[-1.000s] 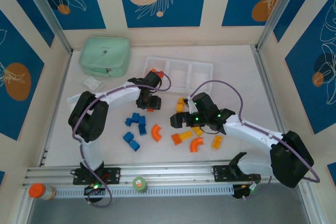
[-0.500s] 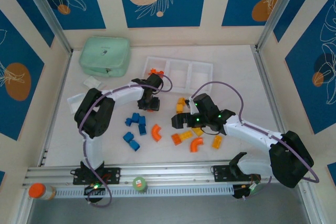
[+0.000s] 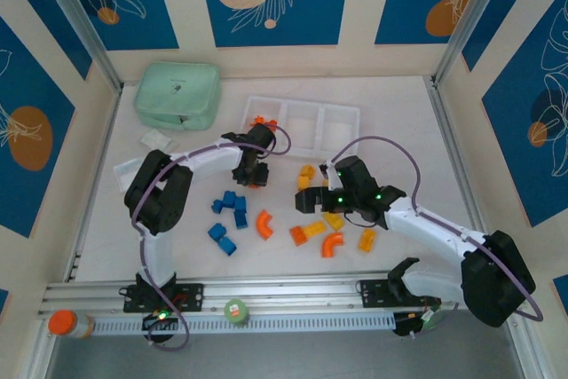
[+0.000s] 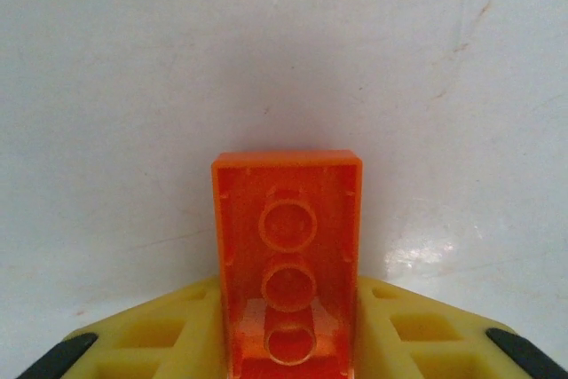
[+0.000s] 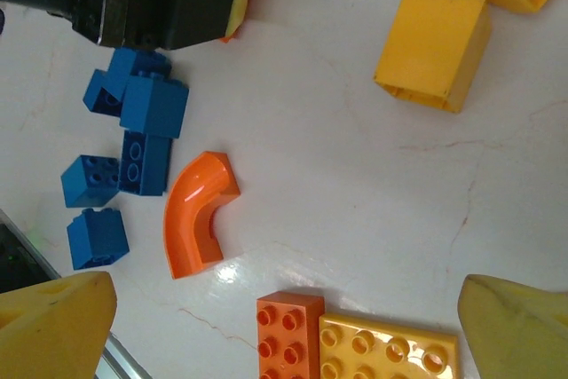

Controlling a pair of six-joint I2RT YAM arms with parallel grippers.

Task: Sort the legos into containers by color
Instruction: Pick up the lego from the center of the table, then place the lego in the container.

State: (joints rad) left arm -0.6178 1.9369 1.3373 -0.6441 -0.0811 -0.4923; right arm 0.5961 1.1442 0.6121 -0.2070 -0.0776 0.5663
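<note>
My left gripper (image 3: pixel 252 178) is shut on an orange brick (image 4: pixel 287 255), which stands hollow side up between the yellow fingers (image 4: pixel 169 343) just above the white tabletop. My right gripper (image 3: pixel 308 200) hangs open over the loose pile, its yellow fingertips (image 5: pixel 55 326) spread wide. Below it lie an orange arch (image 5: pixel 200 210), an orange brick (image 5: pixel 288 335) against a yellow plate (image 5: pixel 386 352), several blue bricks (image 5: pixel 133 130) and a yellow brick (image 5: pixel 432 48). The white three-compartment tray (image 3: pixel 342 113) sits at the back, with orange pieces (image 3: pixel 263 122) in its left compartment.
A mint green pouch (image 3: pixel 177 95) lies at the back left, with small clear bags (image 3: pixel 155 139) near it. A second orange arch (image 3: pixel 333 244) and a yellow brick (image 3: pixel 366 239) lie near the front. A jar (image 3: pixel 67 323) and a green-lidded item (image 3: pixel 235 311) stand on the front rail.
My right gripper has shifted slightly right over the pile. The left gripper has closed on the orange brick in about the same place.
</note>
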